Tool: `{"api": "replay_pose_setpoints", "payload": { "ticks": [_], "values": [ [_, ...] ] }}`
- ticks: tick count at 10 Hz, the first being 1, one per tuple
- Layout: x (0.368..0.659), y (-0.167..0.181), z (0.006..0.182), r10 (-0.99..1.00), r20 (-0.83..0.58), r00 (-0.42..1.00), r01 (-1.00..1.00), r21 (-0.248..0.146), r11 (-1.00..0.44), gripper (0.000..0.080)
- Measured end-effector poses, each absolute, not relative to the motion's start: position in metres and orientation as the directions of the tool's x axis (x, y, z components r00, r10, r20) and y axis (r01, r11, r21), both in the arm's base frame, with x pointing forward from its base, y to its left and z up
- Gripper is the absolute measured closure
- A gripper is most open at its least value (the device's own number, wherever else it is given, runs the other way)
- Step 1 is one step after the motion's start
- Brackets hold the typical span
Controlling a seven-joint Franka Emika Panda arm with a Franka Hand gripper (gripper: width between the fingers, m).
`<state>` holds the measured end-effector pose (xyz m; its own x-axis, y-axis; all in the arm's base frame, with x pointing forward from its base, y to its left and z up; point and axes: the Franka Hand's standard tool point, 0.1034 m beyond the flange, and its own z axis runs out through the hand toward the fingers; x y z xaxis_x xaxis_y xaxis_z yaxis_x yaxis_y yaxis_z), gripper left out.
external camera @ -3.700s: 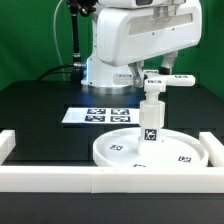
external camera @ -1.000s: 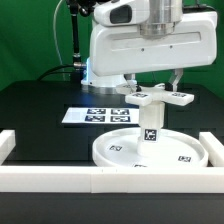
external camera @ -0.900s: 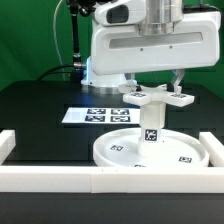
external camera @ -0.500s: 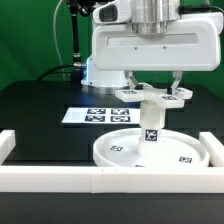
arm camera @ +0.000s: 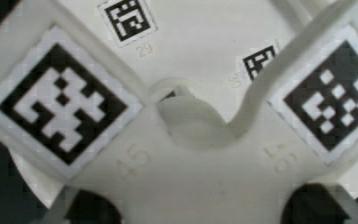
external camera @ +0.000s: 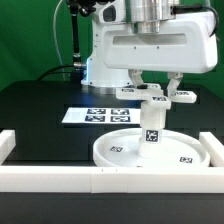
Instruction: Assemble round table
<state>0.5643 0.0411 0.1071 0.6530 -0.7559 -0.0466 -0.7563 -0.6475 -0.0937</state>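
The large rimmed round disc (external camera: 118, 151) lies flat on the black table. The short cylindrical leg (external camera: 151, 127) stands upright at its middle. The cross-shaped base (external camera: 153, 95) sits level on top of the leg, its tagged arms pointing outward. My gripper (external camera: 154, 88) comes straight down over it, one finger on each side, shut on the base. In the wrist view the base (arm camera: 190, 115) fills the picture with two big tags. My gripper (arm camera: 197, 206) shows only as dark fingertips (arm camera: 98, 206) at the edge.
The marker board (external camera: 96, 116) lies behind the disc. The long white border rail (external camera: 60, 180) runs along the front, with raised ends at the exterior view's left (external camera: 6, 143) and right (external camera: 214, 146). The arm's body (external camera: 105, 55) stands at the back.
Since 3.7 s ago my gripper has turned with the cross-shaped base. Over the last second gripper and base have turned together on the leg; the disc and leg have stayed put.
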Motion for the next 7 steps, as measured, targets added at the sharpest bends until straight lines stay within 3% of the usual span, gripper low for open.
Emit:
{"api": "replay_pose_setpoints", "payload": {
  "ticks": [2, 4, 7],
  "values": [
    [0.5646, 0.0398, 0.1066, -0.845, -0.066, 0.53, -0.846, -0.102, -0.523, 0.0357],
    [0.5633, 0.0369, 0.106, -0.936, -0.097, 0.338, -0.936, -0.141, -0.324, 0.0357],
    [0.5631, 0.0372, 0.1059, -0.985, -0.162, 0.052, -0.99, -0.14, -0.029, 0.0357]
  ]
}}
